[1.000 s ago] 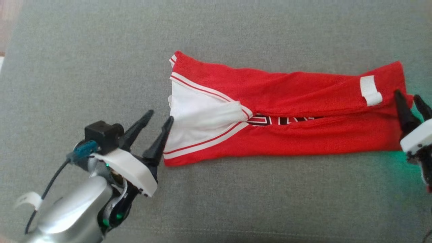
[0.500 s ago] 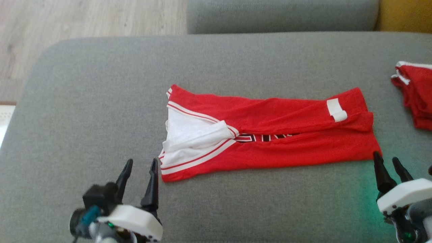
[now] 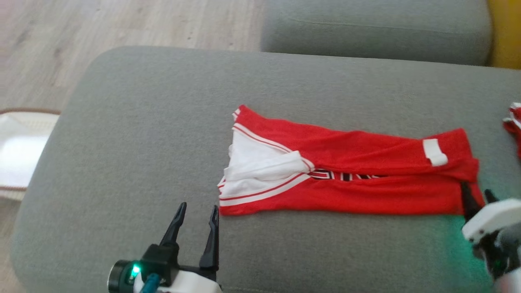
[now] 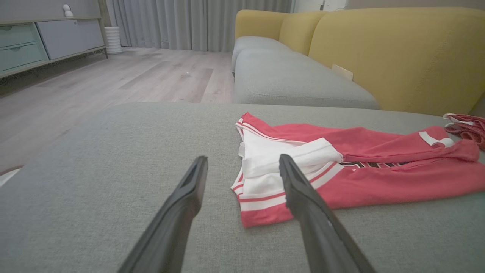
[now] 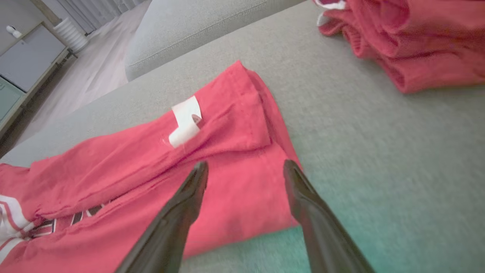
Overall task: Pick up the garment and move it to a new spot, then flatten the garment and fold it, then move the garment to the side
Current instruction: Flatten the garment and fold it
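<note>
The garment is a red jersey with white trim, folded lengthwise into a long strip on the grey cushion. Its white-lined end points left and a white tag sits near the right end. My left gripper stands open and empty just off the strip's near left corner, apart from the cloth. My right gripper is open at the near right corner, fingers over the red edge, holding nothing.
A second red cloth pile lies on the cushion to the right. Another grey seat and a yellow backrest stand behind. Wooden floor and a pale basket lie off the cushion's left edge.
Both grippers opened a little wider and drew back toward me. The head camera tilted up and shifted, so the whole picture moved.
</note>
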You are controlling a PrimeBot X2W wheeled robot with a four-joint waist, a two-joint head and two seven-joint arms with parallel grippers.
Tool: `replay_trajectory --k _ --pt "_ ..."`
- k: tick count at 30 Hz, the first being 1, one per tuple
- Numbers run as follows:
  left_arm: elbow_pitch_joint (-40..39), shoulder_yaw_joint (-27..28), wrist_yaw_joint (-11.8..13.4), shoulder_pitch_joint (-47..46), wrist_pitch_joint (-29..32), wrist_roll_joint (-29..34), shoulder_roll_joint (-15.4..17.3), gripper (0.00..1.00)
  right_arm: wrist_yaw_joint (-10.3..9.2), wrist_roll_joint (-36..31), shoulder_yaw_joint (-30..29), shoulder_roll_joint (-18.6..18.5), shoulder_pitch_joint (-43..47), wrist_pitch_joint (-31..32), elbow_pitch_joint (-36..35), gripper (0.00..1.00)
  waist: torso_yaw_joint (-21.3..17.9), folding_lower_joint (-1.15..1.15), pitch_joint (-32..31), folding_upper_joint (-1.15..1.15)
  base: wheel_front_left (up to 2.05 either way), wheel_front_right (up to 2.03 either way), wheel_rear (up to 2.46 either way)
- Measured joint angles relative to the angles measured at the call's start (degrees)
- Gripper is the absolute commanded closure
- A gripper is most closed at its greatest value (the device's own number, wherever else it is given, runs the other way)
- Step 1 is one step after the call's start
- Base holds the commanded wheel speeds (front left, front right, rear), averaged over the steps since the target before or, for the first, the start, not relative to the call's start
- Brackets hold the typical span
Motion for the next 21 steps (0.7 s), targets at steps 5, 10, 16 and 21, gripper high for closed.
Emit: replay_trajectory --k 5,10,16,21 --pt "-0.25 0.24 -1.52 1.27 0.00 2.26 -1.22 0.00 0.00 -5.59 -4.14 -2.50 -6.82 1.19 7.43 0.00 2.67 0.00 1.04 0.00 0.00 0.00 0.00" --pt "-0.22 0.24 -2.47 1.27 0.00 3.47 -2.11 0.00 0.00 -10.06 -7.73 -4.17 -9.98 0.89 12.83 0.00 4.32 0.00 2.47 0.00 0.00 0.00 0.00" --pt "-0.04 0.56 -3.35 0.87 0.00 3.91 -2.90 0.00 0.00 -11.83 -8.86 -4.23 -13.42 2.77 18.52 0.00 5.30 0.00 4.78 0.00 0.00 0.00 0.00" --pt "0.02 1.21 -3.56 0.35 0.00 4.41 -3.28 0.00 0.00 -11.07 -7.42 -4.39 -16.63 6.26 19.67 0.34 4.79 0.00 6.32 0.00 0.00 0.00 0.00"
